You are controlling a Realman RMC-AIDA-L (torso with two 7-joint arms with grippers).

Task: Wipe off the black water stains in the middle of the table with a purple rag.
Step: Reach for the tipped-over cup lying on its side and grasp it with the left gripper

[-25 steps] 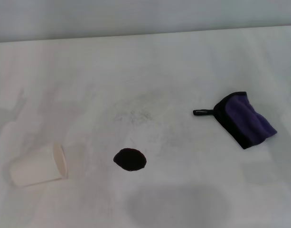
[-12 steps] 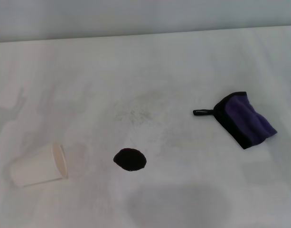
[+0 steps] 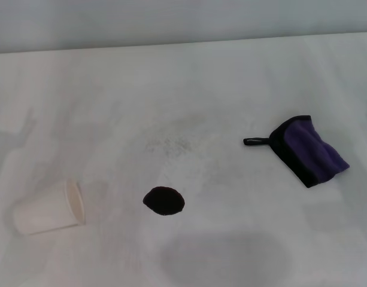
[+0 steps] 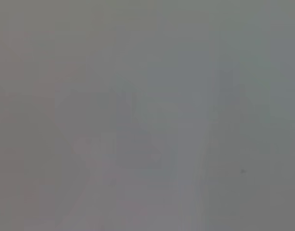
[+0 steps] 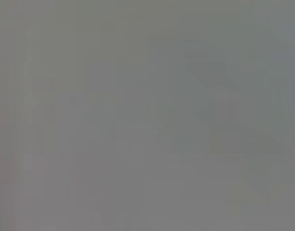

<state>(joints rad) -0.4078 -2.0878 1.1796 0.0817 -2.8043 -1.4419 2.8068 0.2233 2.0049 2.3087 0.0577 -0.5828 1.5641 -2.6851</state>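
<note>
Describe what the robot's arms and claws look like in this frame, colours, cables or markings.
Nothing of them shows. The head view holds only the table, the purple rag, the black water stains and a tipped paper cup; no arm or claw enters it. Both wrist views are a flat grey blur with no fingers, cables or markings, so their look cannot be told.

Open table point(image 3: 231, 78) surrounds the purple rag point(image 3: 309, 149); a tipped cup point(image 3: 48, 209) lies far left.
</note>
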